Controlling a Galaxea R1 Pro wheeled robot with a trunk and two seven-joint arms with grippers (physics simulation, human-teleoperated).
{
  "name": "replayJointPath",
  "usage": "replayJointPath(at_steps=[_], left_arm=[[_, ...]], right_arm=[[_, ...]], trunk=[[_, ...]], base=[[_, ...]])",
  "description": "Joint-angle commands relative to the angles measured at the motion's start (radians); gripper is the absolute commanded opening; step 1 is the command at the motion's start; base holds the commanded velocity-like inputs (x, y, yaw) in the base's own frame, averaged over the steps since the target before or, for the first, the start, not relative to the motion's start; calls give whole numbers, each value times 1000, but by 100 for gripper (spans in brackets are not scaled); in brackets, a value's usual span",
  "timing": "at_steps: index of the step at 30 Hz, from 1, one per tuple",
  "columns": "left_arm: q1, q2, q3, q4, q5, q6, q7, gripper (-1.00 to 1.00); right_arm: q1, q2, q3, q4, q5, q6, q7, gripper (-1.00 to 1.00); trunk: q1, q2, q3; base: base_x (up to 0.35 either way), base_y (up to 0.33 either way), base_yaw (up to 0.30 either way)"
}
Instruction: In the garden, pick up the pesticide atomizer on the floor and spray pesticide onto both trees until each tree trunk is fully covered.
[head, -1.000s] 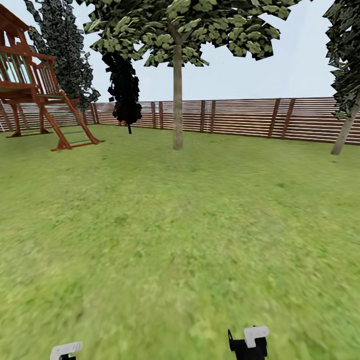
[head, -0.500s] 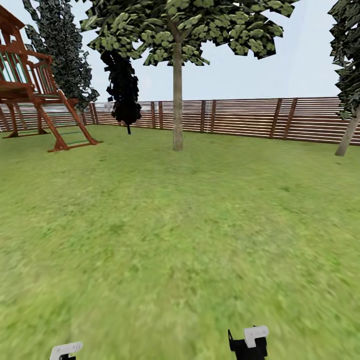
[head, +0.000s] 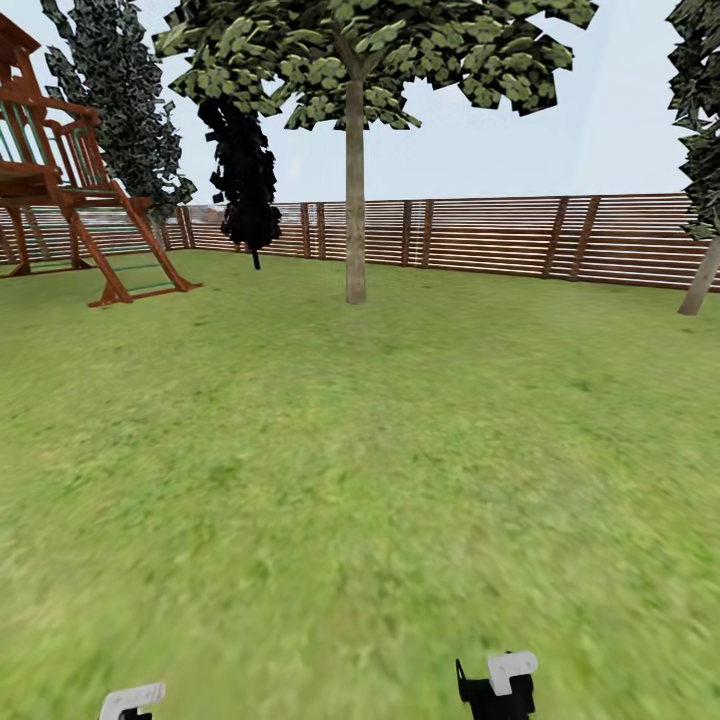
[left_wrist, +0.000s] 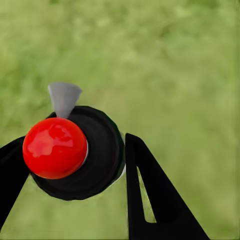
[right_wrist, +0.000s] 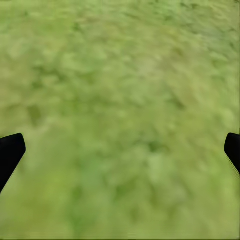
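Head view, left to right: red-brown wooden play frame (head: 70, 190), dark cypress-like tree (head: 243, 175), pale straight tree trunk (head: 355, 190) upright under a leafy crown, slatted fence (head: 500, 235) behind, a second leaning trunk (head: 700, 280) at the far edge. Grass lawn (head: 330, 450) throughout. No readable writing or labels anywhere. Left wrist view: left gripper (left_wrist: 70, 165) closed around the pesticide atomizer (left_wrist: 75, 150), black round body with red cap and grey nozzle held between the fingers (left_wrist: 155, 195). Right wrist view: right gripper (right_wrist: 120, 150) spread wide, blurred grass between the fingertips (right_wrist: 11, 150).
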Motion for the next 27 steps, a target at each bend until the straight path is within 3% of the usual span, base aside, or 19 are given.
replayJointPath(at_steps=[1, 27], left_arm=[[0, 0, -1, 1, 9, -3, -4, -100], [-1, 0, -1, 1, 9, -2, -5, -100]], right_arm=[[-1, 0, -1, 1, 11, -1, -9, 100], [-1, -5, -1, 2, 12, -1, -8, 100]], trunk=[[0, 0, -1], [0, 0, -1]], base=[[336, 0, 0], [336, 0, 0]])
